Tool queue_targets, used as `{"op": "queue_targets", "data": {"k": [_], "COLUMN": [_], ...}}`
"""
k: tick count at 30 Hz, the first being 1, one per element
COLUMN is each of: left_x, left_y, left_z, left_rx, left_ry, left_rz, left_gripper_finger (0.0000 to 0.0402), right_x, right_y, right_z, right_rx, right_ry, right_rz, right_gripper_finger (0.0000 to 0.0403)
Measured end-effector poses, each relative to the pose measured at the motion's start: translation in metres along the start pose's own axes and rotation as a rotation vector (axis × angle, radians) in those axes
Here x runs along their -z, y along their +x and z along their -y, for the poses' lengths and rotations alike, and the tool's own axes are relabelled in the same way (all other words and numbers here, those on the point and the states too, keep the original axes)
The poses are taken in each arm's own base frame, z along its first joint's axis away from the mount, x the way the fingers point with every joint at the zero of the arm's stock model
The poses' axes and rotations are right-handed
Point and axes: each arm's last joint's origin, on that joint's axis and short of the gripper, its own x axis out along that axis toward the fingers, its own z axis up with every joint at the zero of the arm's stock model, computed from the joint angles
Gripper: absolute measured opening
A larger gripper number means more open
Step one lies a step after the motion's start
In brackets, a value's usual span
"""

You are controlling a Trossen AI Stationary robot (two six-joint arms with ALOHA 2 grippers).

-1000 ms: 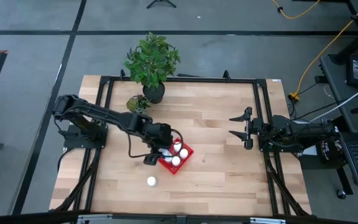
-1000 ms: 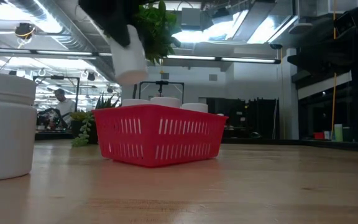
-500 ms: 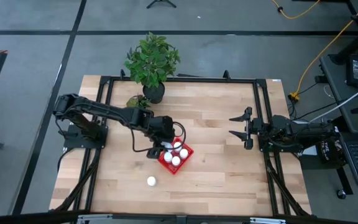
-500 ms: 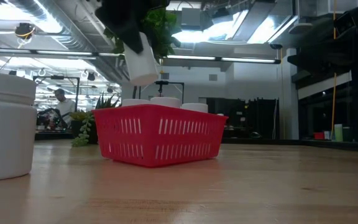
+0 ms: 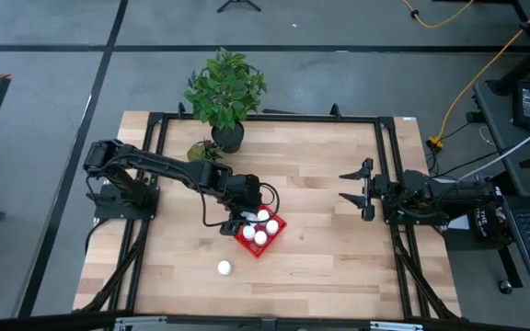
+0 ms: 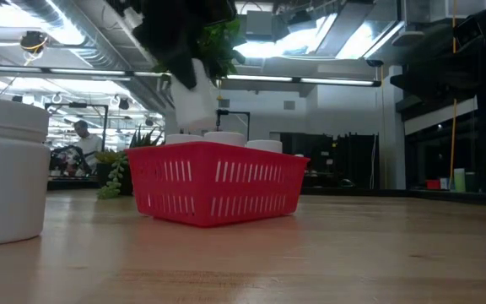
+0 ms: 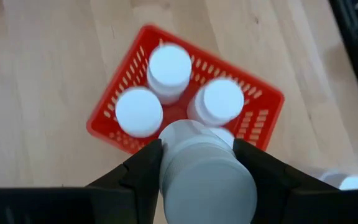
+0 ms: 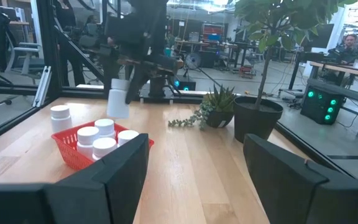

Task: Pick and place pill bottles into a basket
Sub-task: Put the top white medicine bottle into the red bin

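Note:
The red basket (image 5: 263,232) (image 7: 263,109) stands mid-table with several white pill bottles (image 7: 169,63) upright in it. My left gripper (image 5: 237,219) (image 7: 197,149) hangs over the basket's left corner, shut on another white pill bottle (image 7: 205,177) (image 6: 194,103). One more pill bottle (image 5: 224,268) (image 6: 7,173) stands loose on the table toward the near edge. My right gripper (image 5: 355,191) (image 8: 194,155) waits open at the table's right side, holding nothing. My left gripper pinches the bottle's round side wall (image 7: 168,169) between its two fingers (image 7: 140,171), which come steeply from above, slanting toward the table's right. The bottle hangs tilted below the fingers, lifted clear, its lower end (image 6: 194,118) just above the basket's rim.
A potted plant (image 5: 225,92) and a small succulent (image 5: 205,152) stand at the table's far edge, behind the left arm. A black frame (image 5: 389,165) rims the table. Bare wood lies between the basket and my right gripper.
My left gripper has carried the bottle toward the table's right and slightly far, from beside the basket's near-left corner to over it, sinking a little. The bottle stays clear of the basket and tilted.

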Motion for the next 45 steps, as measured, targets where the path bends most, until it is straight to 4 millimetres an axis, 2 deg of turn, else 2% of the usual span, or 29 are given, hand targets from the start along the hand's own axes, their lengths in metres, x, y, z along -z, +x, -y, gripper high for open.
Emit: {"op": "queue_targets", "data": {"k": [13, 45], "left_x": [0.001, 0.001], "left_y": [0.025, 0.027], "left_z": [-0.004, -0.004], "left_rx": [0.026, 0.045], "left_ry": [0.023, 0.043], "left_rz": [-0.042, -0.023], "left_gripper_finger": [0.0170, 0.0170], "right_x": [0.000, 0.000], "right_y": [0.000, 0.000], "right_z": [0.000, 0.000], "right_rx": [-0.008, -0.008], "right_ry": [0.000, 0.000], "right_rz": [0.001, 0.000], "right_gripper_finger": [0.0264, 0.0264]}}
